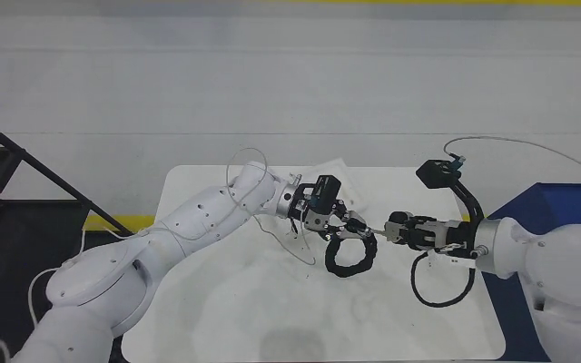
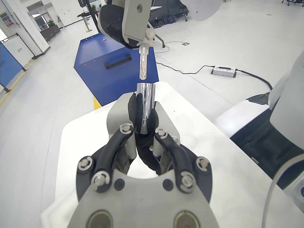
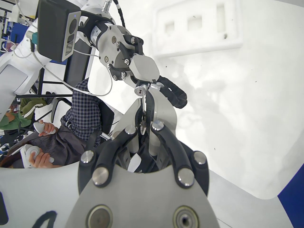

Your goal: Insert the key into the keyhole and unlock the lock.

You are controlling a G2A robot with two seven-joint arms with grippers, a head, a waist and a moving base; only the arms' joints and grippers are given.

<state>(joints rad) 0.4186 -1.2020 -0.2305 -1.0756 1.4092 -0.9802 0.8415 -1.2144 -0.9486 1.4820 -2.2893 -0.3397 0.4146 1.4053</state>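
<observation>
My left gripper is shut on the lock's chrome cylinder, held above the white table. The lock's black cable loops down from it. My right gripper is shut on the silver key by its head. In the left wrist view the key points at the cylinder's end, its tip just short of it and the whole blade outside. The keyhole face looks toward the right gripper. In the top view the left gripper and the right gripper meet tip to tip above the table's middle.
A white foam tray with cut-outs lies behind the left gripper. The right arm's black cable hangs in a loop over the table's right part. A blue cabinet stands beyond the table's right edge.
</observation>
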